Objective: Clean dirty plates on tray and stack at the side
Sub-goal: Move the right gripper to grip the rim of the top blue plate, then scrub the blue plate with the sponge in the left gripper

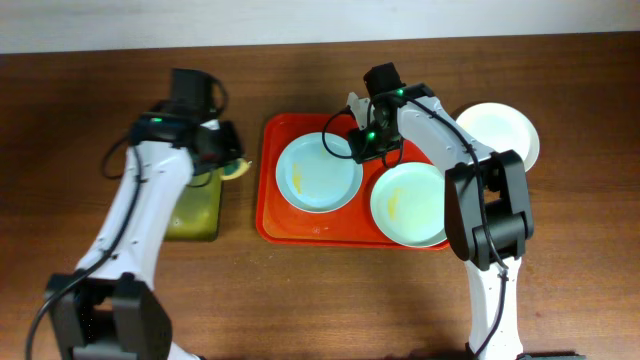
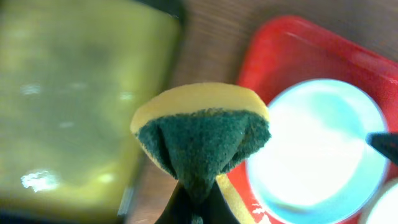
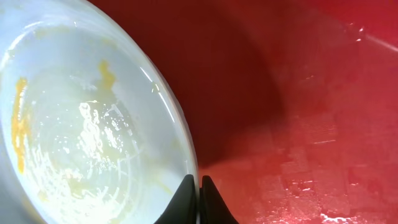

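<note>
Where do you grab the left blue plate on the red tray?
Pinch the thin raised rim of the left pale blue-green round plate at its right edge, coming from above. It lies flat in the red plastic tray, so only the rim sticks up.

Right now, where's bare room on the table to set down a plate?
Bare wood lies in front of the tray, between the two arm bases, and along the table's left edge. The tray is crowded: two plates nearly fill it. The white plate sits right of it, the black tray left.

sponge (image 2: 199,134) blurred, plate (image 3: 81,112) cut off left
</note>
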